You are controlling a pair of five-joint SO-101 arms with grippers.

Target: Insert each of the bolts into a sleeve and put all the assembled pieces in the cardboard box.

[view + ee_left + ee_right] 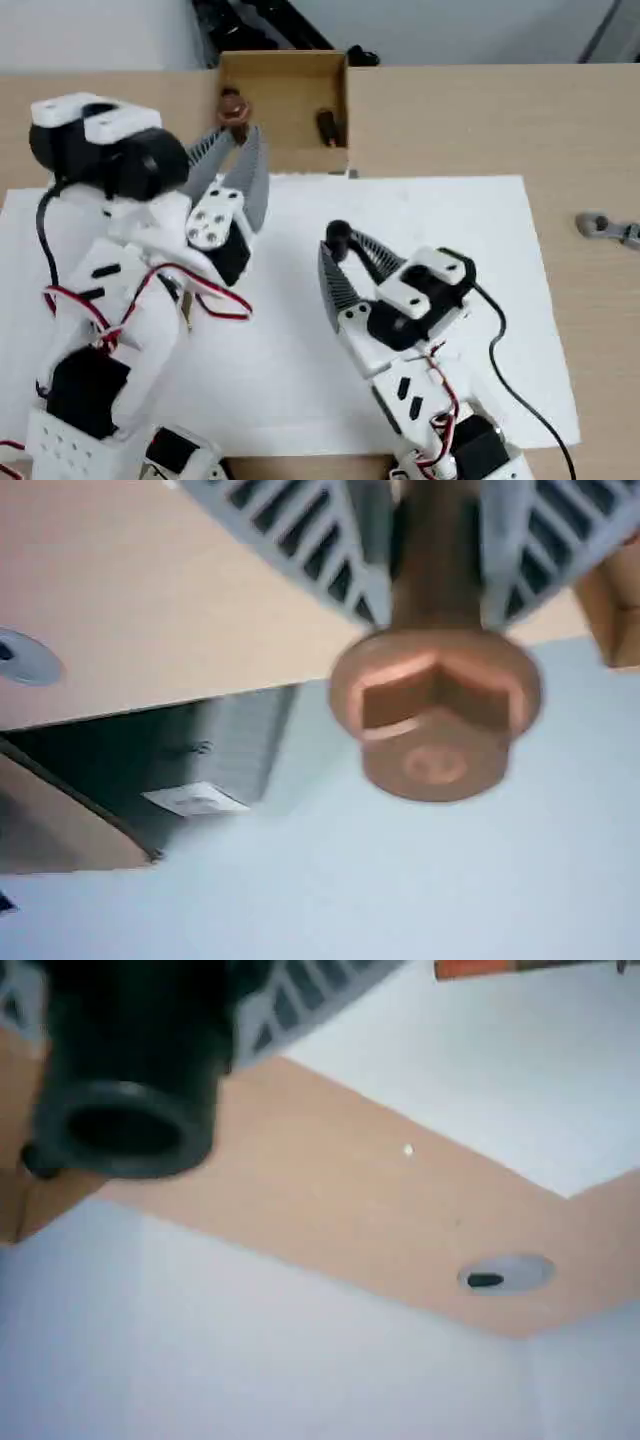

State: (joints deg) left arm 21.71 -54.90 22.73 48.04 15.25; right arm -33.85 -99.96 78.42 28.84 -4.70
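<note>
My left gripper (pixel 235 130) is shut on a copper bolt (pixel 232 106), held in the air at the front left corner of the cardboard box (pixel 285 70). In the left wrist view the bolt's hexagonal head (pixel 435 715) points toward the camera, and the grey fingers (pixel 300 540) clamp its shaft. My right gripper (pixel 338 248) is shut on a black sleeve (pixel 338 236) above the middle of the white sheet. The sleeve's open end (pixel 125 1125) faces the right wrist camera. A dark piece (pixel 327 125) lies inside the box by its right wall.
A white sheet (pixel 470 230) covers the wooden table in front of the box. A silver tool with a ring-shaped end lies on the bare wood at the far right. Cables hang along both arms.
</note>
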